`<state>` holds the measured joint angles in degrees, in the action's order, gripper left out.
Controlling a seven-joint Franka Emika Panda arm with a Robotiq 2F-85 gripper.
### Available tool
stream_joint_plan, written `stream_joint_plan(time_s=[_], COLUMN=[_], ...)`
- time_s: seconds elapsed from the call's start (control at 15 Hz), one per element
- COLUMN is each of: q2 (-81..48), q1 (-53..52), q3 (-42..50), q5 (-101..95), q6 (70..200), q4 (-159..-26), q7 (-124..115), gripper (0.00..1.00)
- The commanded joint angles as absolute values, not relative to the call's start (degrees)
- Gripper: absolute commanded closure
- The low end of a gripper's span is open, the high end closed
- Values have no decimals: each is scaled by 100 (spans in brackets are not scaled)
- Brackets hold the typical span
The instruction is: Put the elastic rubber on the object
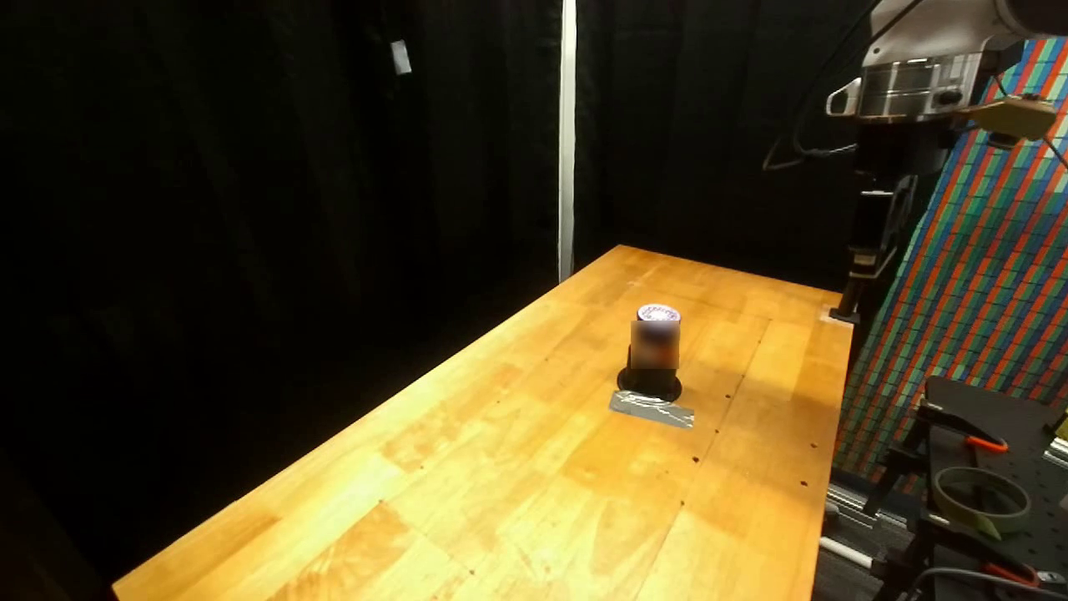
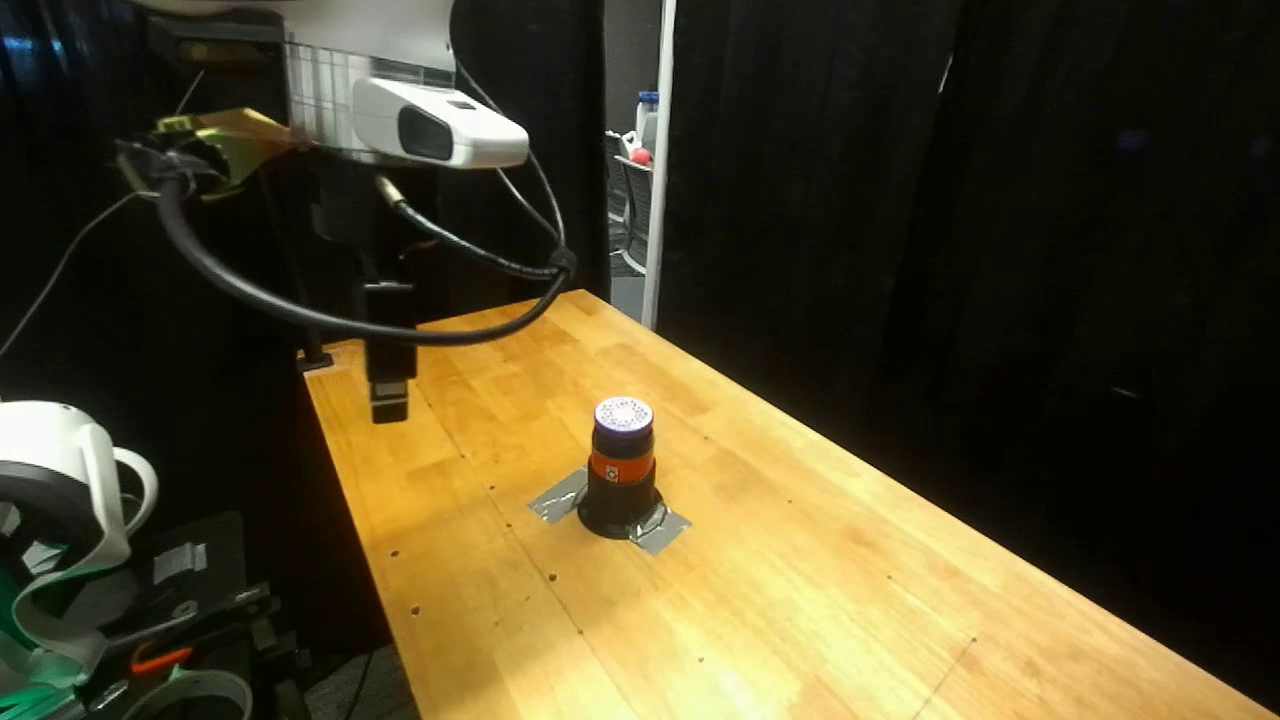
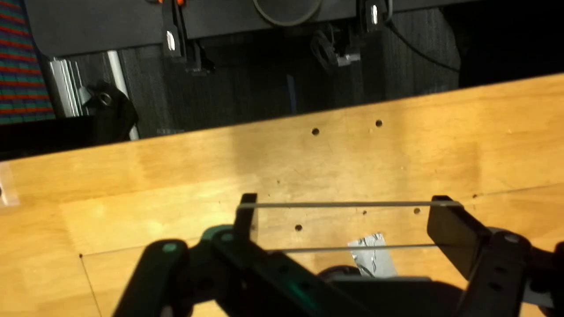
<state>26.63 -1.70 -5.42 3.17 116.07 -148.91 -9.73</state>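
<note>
The object (image 2: 622,470) is a small upright dark cylinder with an orange band and pale, patterned top. It stands on a dark round base taped to the table; it also shows, partly blurred, in an exterior view (image 1: 656,351). In the wrist view only a dark curved edge of its base (image 3: 338,269) shows behind my gripper. My gripper (image 3: 345,203) is open. The elastic rubber (image 3: 308,205) is stretched around both fingers as two thin parallel strands. My gripper, also in both exterior views (image 1: 864,263) (image 2: 390,395), hangs above and to the side of the object, apart from it.
The wooden table (image 2: 800,600) carries grey tape strips (image 1: 652,409) at the object's base. A dark side cart (image 1: 984,417) with a tape roll (image 1: 981,499) stands beside the table. A black cable (image 2: 330,325) loops from the arm. Dark curtains (image 1: 292,209) hang behind.
</note>
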Motion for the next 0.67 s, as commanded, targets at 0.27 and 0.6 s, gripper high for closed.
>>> stream_joint_plan(time_s=[0.27,0.6], q2=[49,-1538], q1=[-297,-396], q3=[-1011,-729], q5=[44,233], q6=[12078,11913], q4=[-12632,-11022], q7=[-2116,-2002], gripper=[0,0])
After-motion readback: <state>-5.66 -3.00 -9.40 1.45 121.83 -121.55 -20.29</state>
